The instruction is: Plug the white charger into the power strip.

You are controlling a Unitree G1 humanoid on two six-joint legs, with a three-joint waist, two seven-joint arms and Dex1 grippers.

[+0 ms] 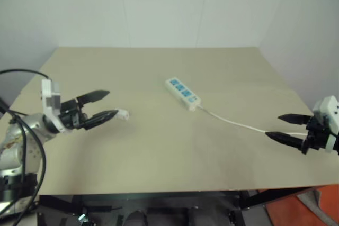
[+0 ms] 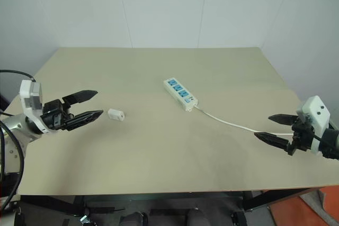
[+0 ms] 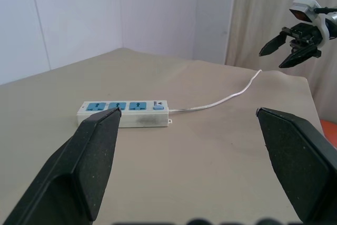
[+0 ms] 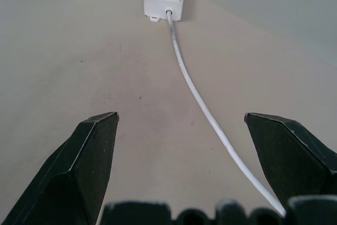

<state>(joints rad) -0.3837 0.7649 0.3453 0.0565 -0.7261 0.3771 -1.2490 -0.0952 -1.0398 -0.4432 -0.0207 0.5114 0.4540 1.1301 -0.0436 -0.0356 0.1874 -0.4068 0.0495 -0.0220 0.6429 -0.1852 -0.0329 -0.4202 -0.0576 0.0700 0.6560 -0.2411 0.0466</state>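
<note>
Pre-grasp stage; nothing picked up, nothing plugged.

White charger (image 2: 116,114) lying loose on the desk (image 2: 159,162), toward the robot's left, just ahead of the left hand (image 2: 90,105) fingertips and apart from them. Lying on its side, as far as can be told; prong direction too small to read.

Power strip (image 2: 180,94) near desk centre, set diagonally, three blue sockets face up and all vacant. Thin white cable (image 2: 233,124) leaving its near end and trailing toward the robot's right, passing under or close by the right hand (image 2: 271,127); contact not apparent.

Left hand: fingers spread wide, empty, pointing roughly level toward the charger. Right hand: fingers spread wide, empty, hovering above the cable near the desk's right edge, angled slightly down toward the strip. Right wrist view looking straight along the cable to the strip's switch end.

Judged step: approach to the charger, first grasp not yet made.

Next move calls for: short advance of the left hand so the charger sits between its fingers, closure across the block's flat sides, prongs left free. Then carry over to a socket, prongs turned downward. Likely need for the right hand to pin the strip, since a light strip may slide under insertion force.
</note>
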